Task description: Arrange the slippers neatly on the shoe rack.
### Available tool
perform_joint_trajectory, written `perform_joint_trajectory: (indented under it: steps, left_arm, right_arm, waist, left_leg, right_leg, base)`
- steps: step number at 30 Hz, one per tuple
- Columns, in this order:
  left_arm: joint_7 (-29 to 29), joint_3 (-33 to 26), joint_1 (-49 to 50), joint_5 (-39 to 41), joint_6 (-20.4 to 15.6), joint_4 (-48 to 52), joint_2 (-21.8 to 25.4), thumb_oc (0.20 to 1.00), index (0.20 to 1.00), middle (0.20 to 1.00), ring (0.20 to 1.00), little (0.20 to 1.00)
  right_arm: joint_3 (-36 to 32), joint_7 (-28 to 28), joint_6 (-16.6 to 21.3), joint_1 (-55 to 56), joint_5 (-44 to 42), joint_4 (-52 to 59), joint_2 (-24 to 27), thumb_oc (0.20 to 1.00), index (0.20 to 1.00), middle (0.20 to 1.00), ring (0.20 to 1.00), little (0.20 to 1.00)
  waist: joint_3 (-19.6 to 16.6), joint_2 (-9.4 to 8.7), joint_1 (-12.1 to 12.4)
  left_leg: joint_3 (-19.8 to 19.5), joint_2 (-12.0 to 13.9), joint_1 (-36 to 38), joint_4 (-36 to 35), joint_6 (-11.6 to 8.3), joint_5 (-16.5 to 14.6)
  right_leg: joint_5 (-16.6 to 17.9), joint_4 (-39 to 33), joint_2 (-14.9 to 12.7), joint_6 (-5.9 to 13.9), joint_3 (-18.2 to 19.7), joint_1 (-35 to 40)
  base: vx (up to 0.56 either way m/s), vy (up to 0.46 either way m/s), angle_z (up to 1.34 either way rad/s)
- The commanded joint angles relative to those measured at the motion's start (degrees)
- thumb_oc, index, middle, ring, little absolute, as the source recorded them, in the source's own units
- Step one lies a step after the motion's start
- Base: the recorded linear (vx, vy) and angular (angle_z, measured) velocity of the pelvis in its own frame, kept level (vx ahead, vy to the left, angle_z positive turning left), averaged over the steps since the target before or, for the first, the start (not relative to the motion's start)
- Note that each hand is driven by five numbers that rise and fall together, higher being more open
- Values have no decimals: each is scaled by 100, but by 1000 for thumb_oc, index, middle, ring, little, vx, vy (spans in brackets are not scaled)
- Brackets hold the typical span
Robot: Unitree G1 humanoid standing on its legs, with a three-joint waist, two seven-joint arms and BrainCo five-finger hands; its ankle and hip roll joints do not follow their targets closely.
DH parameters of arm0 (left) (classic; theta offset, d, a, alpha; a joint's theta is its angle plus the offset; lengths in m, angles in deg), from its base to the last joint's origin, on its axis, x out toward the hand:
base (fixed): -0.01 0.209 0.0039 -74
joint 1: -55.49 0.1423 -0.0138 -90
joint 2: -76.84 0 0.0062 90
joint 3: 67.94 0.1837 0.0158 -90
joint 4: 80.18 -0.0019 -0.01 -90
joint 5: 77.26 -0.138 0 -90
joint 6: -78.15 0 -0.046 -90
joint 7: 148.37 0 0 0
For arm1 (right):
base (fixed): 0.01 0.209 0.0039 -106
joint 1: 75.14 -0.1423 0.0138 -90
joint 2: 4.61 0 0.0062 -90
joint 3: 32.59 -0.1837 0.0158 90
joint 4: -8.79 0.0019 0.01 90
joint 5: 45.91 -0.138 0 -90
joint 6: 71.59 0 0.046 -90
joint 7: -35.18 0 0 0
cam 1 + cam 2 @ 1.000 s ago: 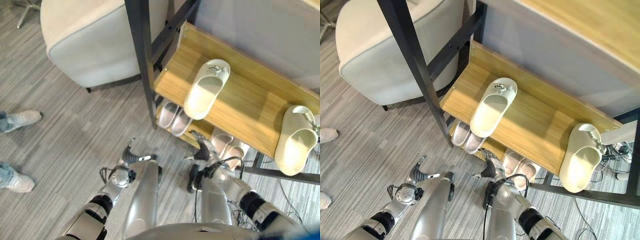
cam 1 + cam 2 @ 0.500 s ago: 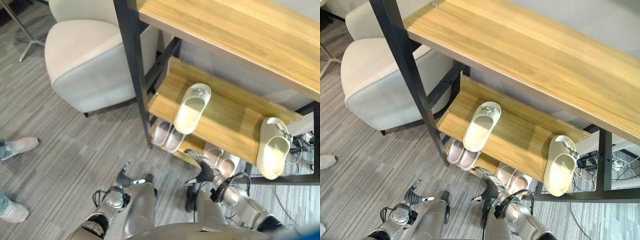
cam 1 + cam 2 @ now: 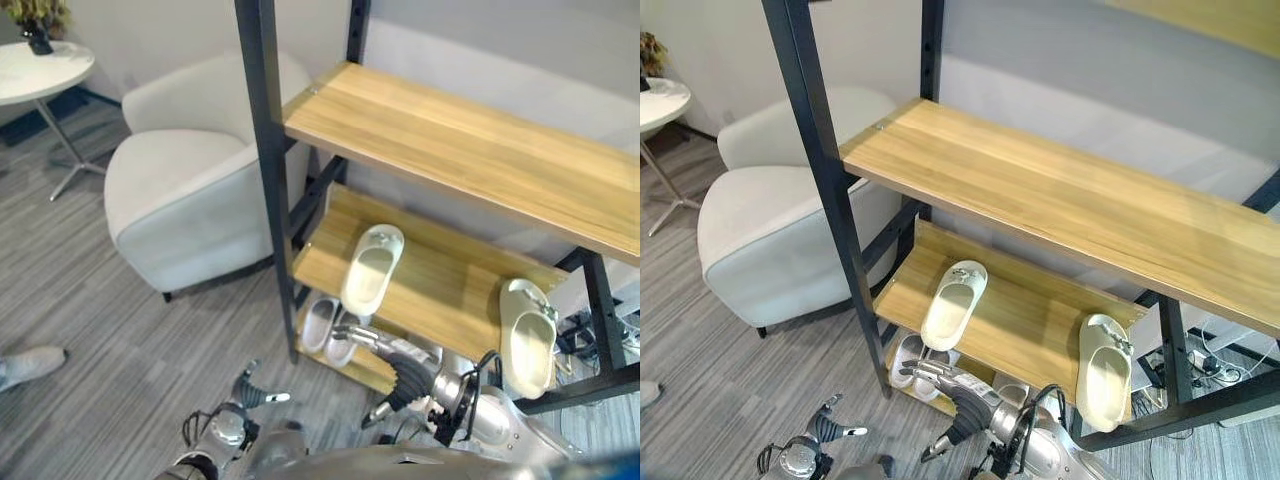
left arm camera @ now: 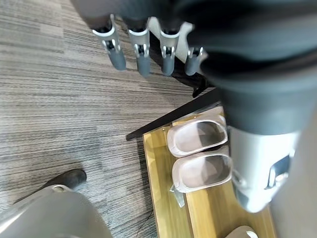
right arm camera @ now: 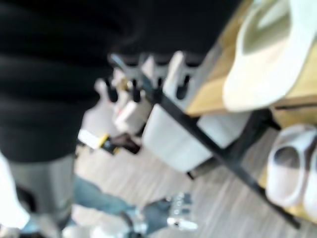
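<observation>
- Left eye view: the whole picture has shifted against a second ago, so the camera has lifted; the top shelf (image 3: pixel 470 150) of the rack (image 3: pixel 262 150) now shows, along with an armchair (image 3: pixel 190 200) and a side table (image 3: pixel 40 70).
- The slippers themselves have not moved. On the middle shelf (image 3: pixel 440 290) the left slipper (image 3: pixel 372 268) lies at a slant near the front post, and the right slipper (image 3: pixel 527 335) sits well apart at the far end, its heel past the front edge.
- A grey pair (image 4: pixel 200 156) sits side by side on the bottom shelf (image 4: pixel 163 198).
- The right hand (image 3: pixel 400 375) has come up in front of the bottom shelf, just below the left slipper, fingers relaxed and spread, grasping nothing.
- The left hand (image 4: pixel 148 49) hangs low over the floor, fingers straight and empty.
- A person's shoe (image 3: pixel 30 365) shows at the floor's edge.
- My reading: the two cream slippers are not yet a neat pair; the raised right hand looks set to reach for the slanted one, and it needs straightening and bringing beside its mate.
</observation>
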Motion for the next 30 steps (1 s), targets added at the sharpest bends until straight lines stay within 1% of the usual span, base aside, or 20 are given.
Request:
perform_joint_trajectory:
  steps: [1,2,4,5,6,7,8,9,13,18,21,27,28,29,30]
  left_arm:
    - [55,-243,17,-169,-149,32,-79,1000,1000,1000,1000,1000]
    - [57,-238,24,-171,-148,35,-81,1000,1000,1000,1000,1000]
    - [54,-203,56,-151,-160,78,-91,1000,1000,1000,1000,1000]
    - [67,-184,78,-170,-161,97,-93,1000,1000,1000,1000,1000]
    - [58,-141,91,-195,-150,107,-87,1000,1000,1000,1000,1000]
    - [58,-139,82,-195,-148,107,-83,1000,1000,1000,1000,1000]
    - [31,-87,91,-217,-133,108,-96,1000,1000,1000,1000,1000]
    - [31,-89,83,-217,-132,108,-94,1000,1000,1000,1000,1000]
    - [-41,-15,102,-285,-132,-28,-196,1000,1000,1000,1000,1000]
    - [-40,-2,105,-312,-127,-66,-217,1000,1000,1000,1000,1000]
    - [-12,23,144,-326,-124,-78,-225,1000,1000,1000,1000,1000]
    - [-6,112,152,-309,-149,5,-161,1000,1000,1000,1000,1000]
    - [-7,108,148,-308,-148,6,-158,1000,1000,1000,1000,1000]
    - [-22,144,147,-279,-166,24,-132,1000,1000,1000,1000,1000]
    - [-23,139,141,-277,-166,24,-129,1000,1000,1000,1000,1000]
  right_arm:
    - [-314,-635,190,-135,660,155,240,1000,1000,1000,1000,1000]
    - [-305,-662,195,-130,688,139,233,1000,1000,1000,1000,1000]
    - [-456,-988,44,-258,1002,-237,159,1000,1000,1000,1000,1000]
    - [-564,-1122,-63,-362,1066,-441,102,1000,1000,1000,1000,1000]
    - [-752,-1408,-216,-566,1173,-756,-29,1000,1000,1000,1000,1000]
    - [-748,-1425,-214,-578,1185,-777,-42,1000,1000,1000,1000,1000]
    - [-897,-1670,-345,-850,1338,-967,-118,1000,1000,1000,1000,1000]
    - [-892,-1681,-344,-863,1347,-982,-126,1000,1000,1000,1000,1000]
    - [-1077,-2072,-529,-1435,1771,-1173,-278,1000,1000,1000,1000,1000]
    - [-1069,-2188,-555,-1657,1829,-1195,-384,1000,1000,1000,1000,1000]
    - [-1028,-2272,-646,-1923,1812,-1386,-548,1000,1000,1000,1000,1000]
    - [-935,-2497,-940,-2534,1958,-2326,-686,1000,1000,1000,1000,1000]
    - [-927,-2509,-937,-2550,1962,-2346,-695,1000,1000,1000,1000,1000]
    - [-905,-2567,-1035,-2784,1963,-2716,-715,1000,1000,1000,1000,1000]
    - [-897,-2580,-1030,-2803,1964,-2738,-725,1000,1000,1000,1000,1000]
  waist:
    - [50,169,47]
    - [48,171,51]
    - [16,187,58]
    - [5,199,69]
    - [3,210,97]
    - [8,206,102]
    - [18,220,142]
    - [24,218,143]
    - [33,237,238]
    - [34,238,277]
    - [4,229,342]
    - [24,181,463]
    - [26,179,458]
    - [56,169,505]
    - [59,166,501]
  left_leg:
    - [-20,56,290,-294,-204,-208]
    - [-19,57,302,-307,-204,-204]
    - [-13,48,341,-370,-196,-188]
    - [-12,42,349,-392,-192,-178]
    - [-4,29,346,-430,-185,-158]
    - [-2,29,346,-434,-185,-155]
    - [-11,12,332,-446,-173,-146]
    - [-10,12,332,-446,-172,-146]
    - [-53,-26,285,-428,-147,-157]
    - [-73,-34,256,-408,-138,-165]
    - [-94,-37,261,-444,-131,-154]
    - [-140,-68,207,-474,-129,-132]
    - [-141,-69,202,-471,-129,-132]
    - [-158,-76,151,-467,-129,-119]
    - [-159,-76,146,-465,-129,-119]
  right_leg:
    - [159,167,-71,239,-137,-39]
    - [162,159,-69,239,-137,-30]
    - [172,117,-73,243,-142,-12]
    - [181,109,-78,244,-144,-14]
    - [197,95,-96,250,-155,-23]
    - [199,93,-96,250,-154,-24]
    - [219,79,-113,254,-161,-35]
    - [220,78,-113,254,-160,-36]
    - [245,44,-132,255,-173,-58]
    - [248,28,-137,252,-175,-58]
    - [247,5,-143,249,-201,-41]
    - [272,-45,-167,246,-260,-50]
    - [273,-47,-167,247,-261,-52]
    - [289,-61,-178,245,-277,-74]
    - [291,-61,-178,245,-278,-78]
  base:
    - [48,8,-9]
    - [42,8,-8]
    - [38,8,-4]
    - [37,17,-1]
    - [0,0,0]
    - [0,0,0]
    - [0,0,0]
    - [0,0,0]
    - [0,0,0]
    - [7,8,7]
    - [13,10,4]
    - [1,0,4]
    - [-22,-7,5]
    - [0,0,0]
    - [-32,-2,3]
